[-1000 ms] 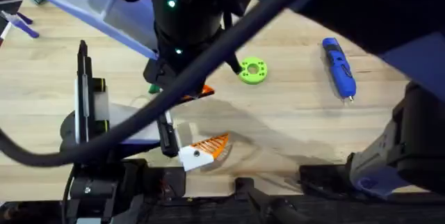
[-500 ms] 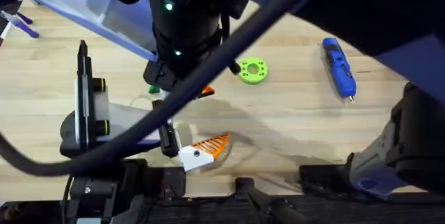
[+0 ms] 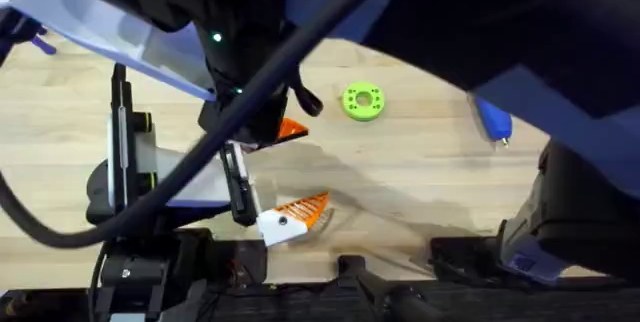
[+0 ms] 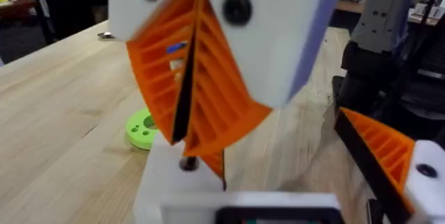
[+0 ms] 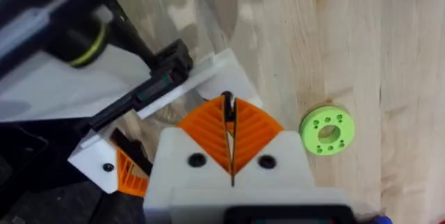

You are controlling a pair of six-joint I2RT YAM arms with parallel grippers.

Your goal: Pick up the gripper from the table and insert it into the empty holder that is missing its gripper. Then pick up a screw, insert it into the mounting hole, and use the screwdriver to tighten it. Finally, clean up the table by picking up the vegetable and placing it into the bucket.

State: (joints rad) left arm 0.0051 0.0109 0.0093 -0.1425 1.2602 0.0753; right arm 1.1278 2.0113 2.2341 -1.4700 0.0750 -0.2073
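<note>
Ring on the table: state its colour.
Bright green; the ring shows best in the right wrist view.

Matt wood table (image 3: 420, 172); ribbed orange plastic pads (image 5: 208, 130)

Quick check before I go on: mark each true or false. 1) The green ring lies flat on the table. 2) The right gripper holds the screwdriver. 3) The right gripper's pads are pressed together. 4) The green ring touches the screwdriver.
1) True. The green ring lies flat on the table.
2) False. The screwdriver lies on the table at the far right, partly hidden under an arm, in no gripper.
3) True. In the right wrist view the right gripper has its orange pads together.
4) False. Bare table separates the ring and the screwdriver.
</note>
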